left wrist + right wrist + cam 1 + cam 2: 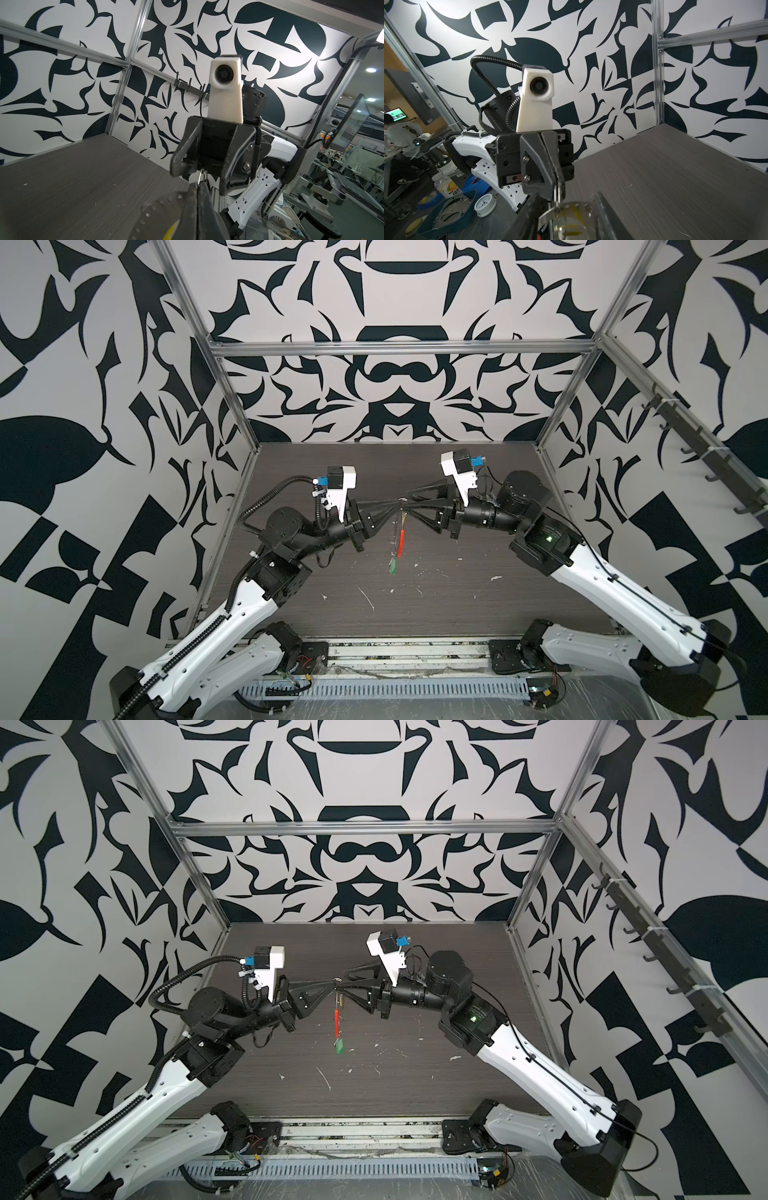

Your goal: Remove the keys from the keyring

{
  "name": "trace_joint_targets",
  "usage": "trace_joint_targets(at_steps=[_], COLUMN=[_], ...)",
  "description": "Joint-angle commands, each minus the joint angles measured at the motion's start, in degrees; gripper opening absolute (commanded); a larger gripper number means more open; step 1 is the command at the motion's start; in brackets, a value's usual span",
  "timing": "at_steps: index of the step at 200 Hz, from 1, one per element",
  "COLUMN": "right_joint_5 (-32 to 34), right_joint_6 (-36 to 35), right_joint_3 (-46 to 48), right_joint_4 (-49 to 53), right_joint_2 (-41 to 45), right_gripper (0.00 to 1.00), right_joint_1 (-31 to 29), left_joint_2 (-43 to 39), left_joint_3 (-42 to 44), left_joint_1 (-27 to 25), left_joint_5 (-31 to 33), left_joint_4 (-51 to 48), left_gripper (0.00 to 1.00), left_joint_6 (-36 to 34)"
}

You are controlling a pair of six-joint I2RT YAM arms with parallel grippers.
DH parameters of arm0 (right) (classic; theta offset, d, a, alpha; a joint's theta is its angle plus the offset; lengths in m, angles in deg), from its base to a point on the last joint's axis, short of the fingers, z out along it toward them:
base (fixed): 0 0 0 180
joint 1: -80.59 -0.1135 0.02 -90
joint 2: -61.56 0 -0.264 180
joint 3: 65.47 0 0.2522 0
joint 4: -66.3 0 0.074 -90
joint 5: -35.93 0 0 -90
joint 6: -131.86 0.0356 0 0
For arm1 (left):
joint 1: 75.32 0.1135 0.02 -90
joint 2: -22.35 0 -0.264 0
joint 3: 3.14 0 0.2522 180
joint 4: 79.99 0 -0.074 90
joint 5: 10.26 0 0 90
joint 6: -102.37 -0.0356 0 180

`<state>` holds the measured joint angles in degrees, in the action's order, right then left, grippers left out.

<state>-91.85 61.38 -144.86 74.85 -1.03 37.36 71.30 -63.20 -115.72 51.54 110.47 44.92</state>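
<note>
In both top views the grippers meet tip to tip above the table's middle. The keyring (400,541), a thin grey hoop with a red piece beside it, hangs edge-on below them. A green key (392,566) dangles at its bottom and a yellow key (341,1001) sits near its top. My left gripper (400,502) is shut on a small metal loop (557,194) that threads the hoop. My right gripper (568,199) holds nothing between its fingers, which stand apart. The yellow key (571,226) shows blurred just below.
White scraps (368,599) and flecks (496,577) lie on the dark wood-grain table (457,614) below the hanging hoop. Aluminium frame posts (232,406) and patterned walls close in three sides. A slotted rail (407,649) runs along the front edge.
</note>
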Motion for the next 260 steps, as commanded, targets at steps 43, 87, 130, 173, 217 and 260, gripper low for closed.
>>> trace_joint_targets(at_steps=[43, 87, 130, 173, 217, 260], right_joint_5=[-3.0, -2.1, -2.2, -6.8, -13.5, -17.2], right_joint_6=[2.2, 1.7, 0.1, -5.3, -15.5, -18.3], right_joint_3=[-0.9, -0.6, -1.3, -5.0, -11.4, -14.3], right_joint_4=[-4.6, -3.9, 1.9, 16.3, 31.8, 36.5], right_joint_2=[-0.4, -0.1, 1.0, 0.9, -1.6, -4.7], right_gripper=[0.28, 0.04, 0.0, 0.0, 0.0, 0.0], right_joint_1=[0.1, 0.2, 1.4, 6.1, 7.9, 7.8], left_joint_2=[-1.0, -0.8, -1.4, -3.6, 1.9, 7.0], left_joint_3=[0.6, 0.4, -1.4, -4.1, -12.3, -16.9], left_joint_1=[0.0, 0.0, 0.0, 0.0, 0.1, 0.1], left_joint_5=[2.4, 2.2, 2.0, 1.2, -7.0, -12.1], left_joint_4=[2.2, 2.4, -3.9, -16.9, -31.3, -36.8], left_gripper=[0.0, 0.0, 0.15, 0.5, 0.44, 0.43], left_joint_6=[-0.4, -0.1, -0.3, -4.7, -8.9, -10.0])
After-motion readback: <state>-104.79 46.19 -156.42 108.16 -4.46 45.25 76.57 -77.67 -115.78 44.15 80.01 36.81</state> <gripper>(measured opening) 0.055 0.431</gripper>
